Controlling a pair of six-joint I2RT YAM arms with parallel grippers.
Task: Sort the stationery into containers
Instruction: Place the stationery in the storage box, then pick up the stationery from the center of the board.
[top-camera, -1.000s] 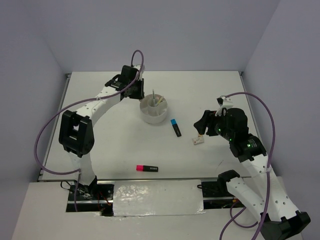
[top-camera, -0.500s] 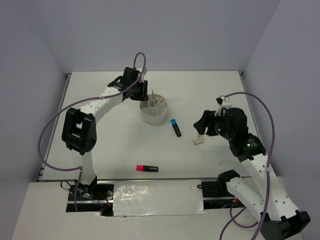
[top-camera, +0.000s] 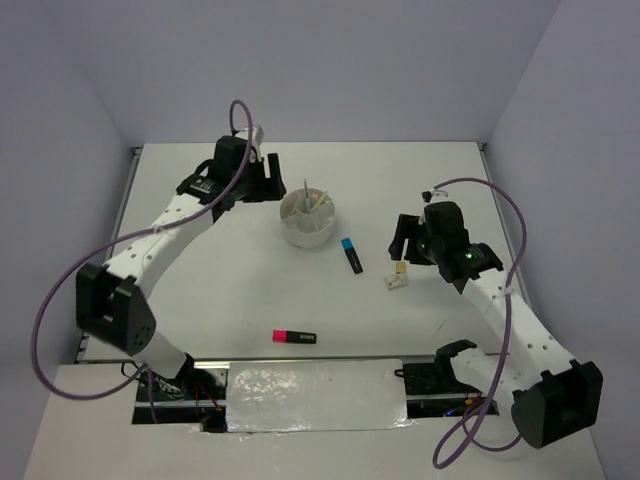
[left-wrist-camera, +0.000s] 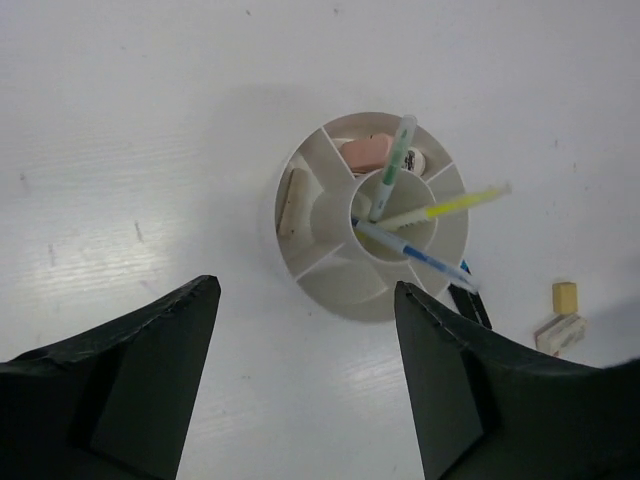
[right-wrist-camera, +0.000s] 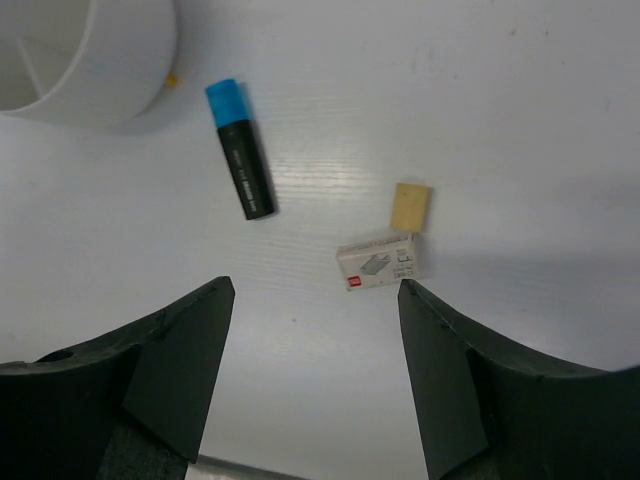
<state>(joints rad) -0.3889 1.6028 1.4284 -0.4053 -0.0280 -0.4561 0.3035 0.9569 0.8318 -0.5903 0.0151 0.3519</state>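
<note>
White table (top-camera: 200, 270) carries a divided cup (left-wrist-camera: 330, 288) under the spread left gripper (left-wrist-camera: 305, 290) and a tan eraser (right-wrist-camera: 411, 207) near the spread right gripper (right-wrist-camera: 315, 288).

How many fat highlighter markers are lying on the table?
2. The blue-and-black highlighter lies beside the white cup; the pink-and-black highlighter lies alone near the arms' bases. None looks hidden.

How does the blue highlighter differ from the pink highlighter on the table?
The blue highlighter has a blue cap, the pink highlighter a pink one. The blue highlighter lies close beside the white cup; the pink highlighter lies far from it, turned crosswise. Both have black bodies and lie flat.
</note>
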